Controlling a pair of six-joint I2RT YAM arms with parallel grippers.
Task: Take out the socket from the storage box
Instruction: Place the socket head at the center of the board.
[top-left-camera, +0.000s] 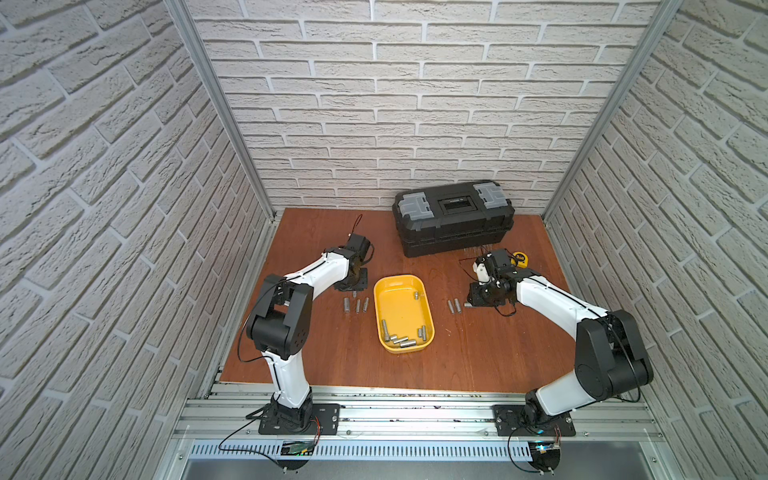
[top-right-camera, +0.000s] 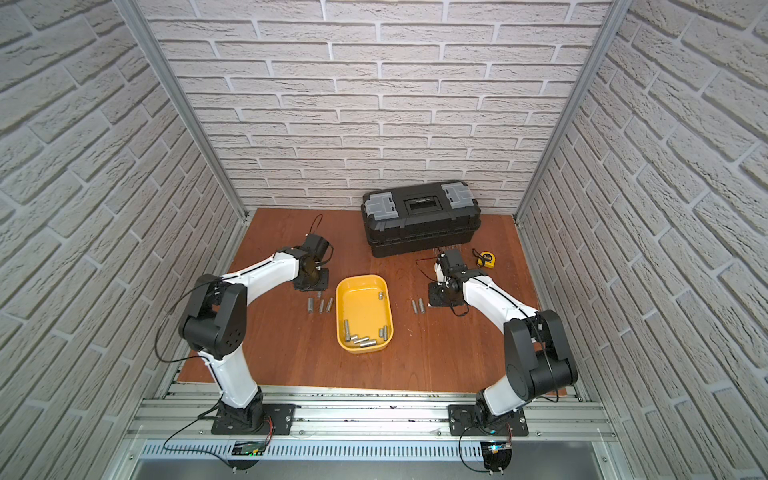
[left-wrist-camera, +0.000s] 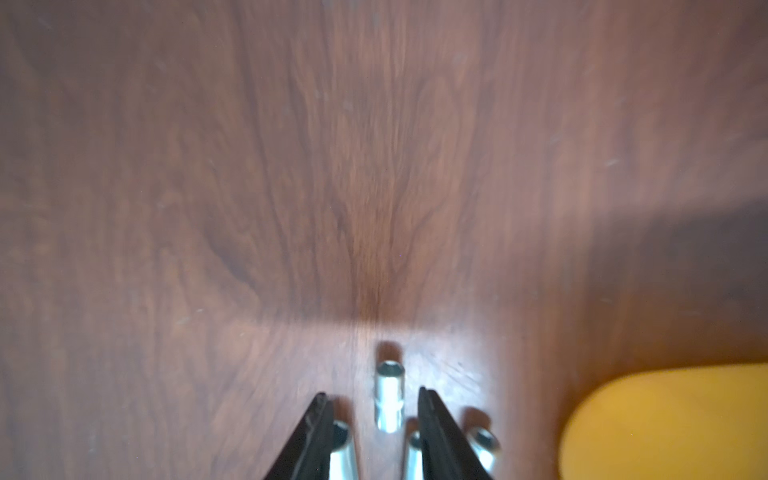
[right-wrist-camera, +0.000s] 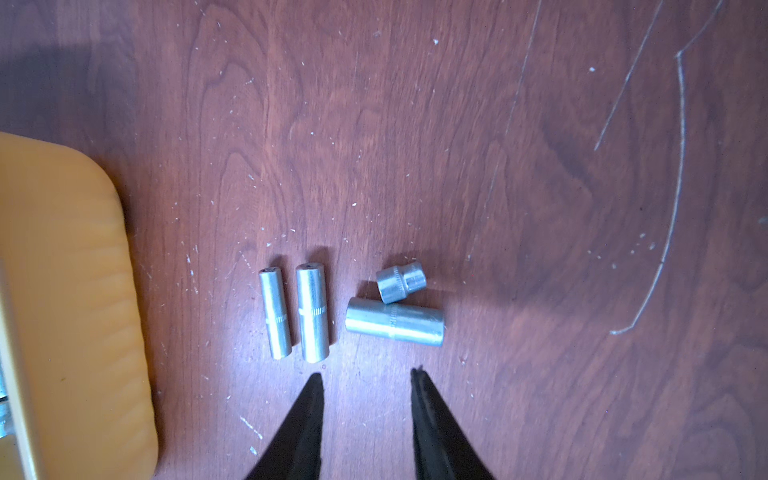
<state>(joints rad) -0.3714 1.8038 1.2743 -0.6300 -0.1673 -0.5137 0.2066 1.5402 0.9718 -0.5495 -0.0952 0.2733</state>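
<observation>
Here the left gripper (left-wrist-camera: 372, 392) is half open, a socket (left-wrist-camera: 389, 397) loose, lengthwise between its fingers (left-wrist-camera: 438, 436); the right gripper (right-wrist-camera: 366, 372), half open, holds nothing.

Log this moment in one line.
left tool: open, astride socket, beside box | right tool: open, empty | box: several sockets inside

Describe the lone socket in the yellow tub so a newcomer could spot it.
The yellow storage box lies on the table, nearer than the black toolbox. One socket sits inside by its far wall, on the robot's right. The other sockets in the box all crowd its near end.
</observation>
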